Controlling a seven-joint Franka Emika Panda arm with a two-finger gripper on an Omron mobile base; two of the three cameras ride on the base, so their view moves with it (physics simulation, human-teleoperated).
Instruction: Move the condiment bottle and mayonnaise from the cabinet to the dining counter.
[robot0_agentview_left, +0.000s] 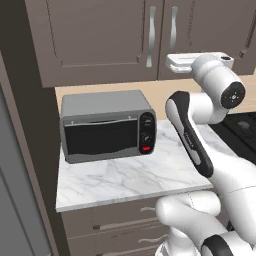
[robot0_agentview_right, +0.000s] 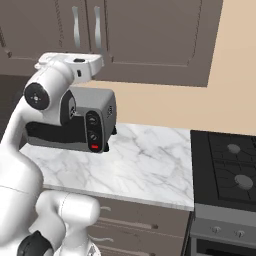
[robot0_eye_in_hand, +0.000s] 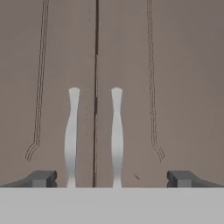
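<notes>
Across the top of both base views runs the cabinet (robot0_agentview_left: 100, 40), dark grey-brown, its recessed-panel doors closed, with two vertical silver handles (robot0_agentview_left: 151, 37) side by side at the door seam. Hand view: the same pair of handles (robot0_eye_in_hand: 72, 135) stands upright at centre frame on either side of the dark seam line, and the gripper (robot0_eye_in_hand: 112, 178) faces them squarely with its two dark fingertips (robot0_eye_in_hand: 41, 178) at lower left and lower right, jaws spread wide, nothing between them. Whether the tips touch the doors cannot be told. Left base view: the white hand sits at upper right, just above the cabinet's lower edge. Below it, at left centre, a grey toaster oven (robot0_agentview_left: 107, 125) rests on a small white marble worktop (robot0_agentview_left: 135, 175) with grey veins; two dark knobs and a red button show on its front panel, no legible writing. Right base view: a black stove (robot0_agentview_right: 227, 170) fills the lower right, adjoining the worktop. Base drawers (robot0_agentview_left: 110, 225) with horizontal handles lie under the slab.
</notes>
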